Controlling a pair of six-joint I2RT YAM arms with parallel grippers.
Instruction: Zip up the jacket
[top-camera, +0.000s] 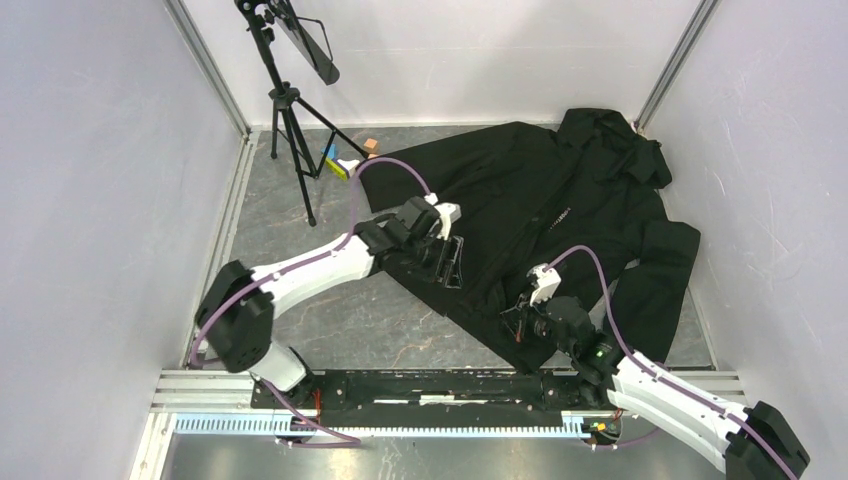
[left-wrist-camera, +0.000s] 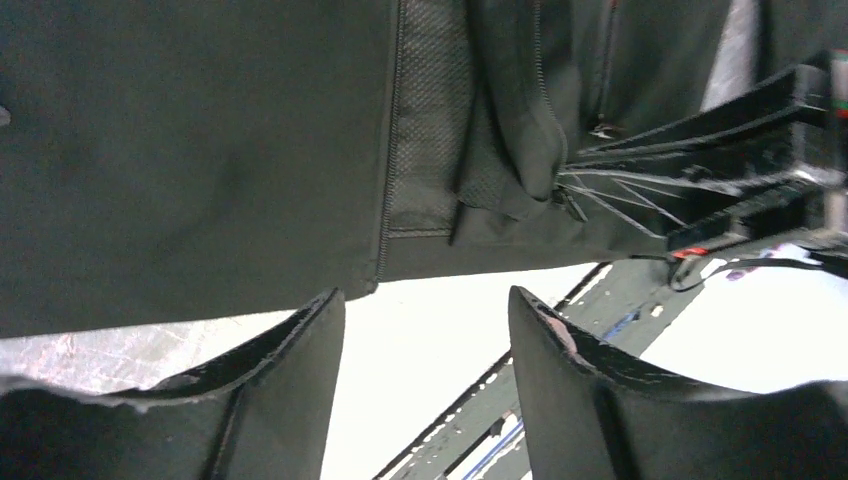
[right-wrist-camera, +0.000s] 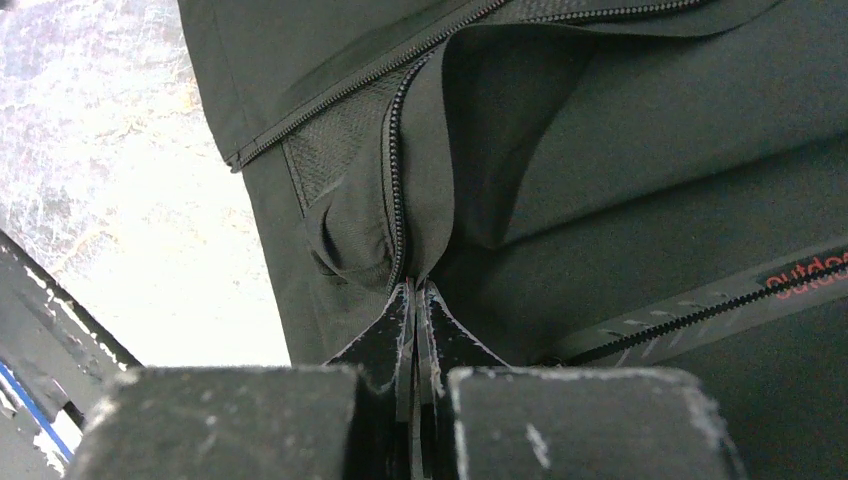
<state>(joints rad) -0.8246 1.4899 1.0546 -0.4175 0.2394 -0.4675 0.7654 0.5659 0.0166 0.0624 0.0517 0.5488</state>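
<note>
Fingers of the right gripper are pinching the black jacket at its front zipper edge near the hem, pressed tight together on the fabric. The left gripper is hovering with fingers spread, just beside the hem's edge. The jacket is lying spread on the grey table, hood toward the far right corner.

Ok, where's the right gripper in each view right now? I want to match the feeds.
Top external: right gripper sits lower centre-right, at the near hem of the jacket.
Left wrist: right gripper reaches in from the right edge, pinching a fabric fold.
Right wrist: right gripper is at bottom centre, closed on the fabric.
Shared landmark: the zipper running into the pinch; clearest in both wrist views.
</note>
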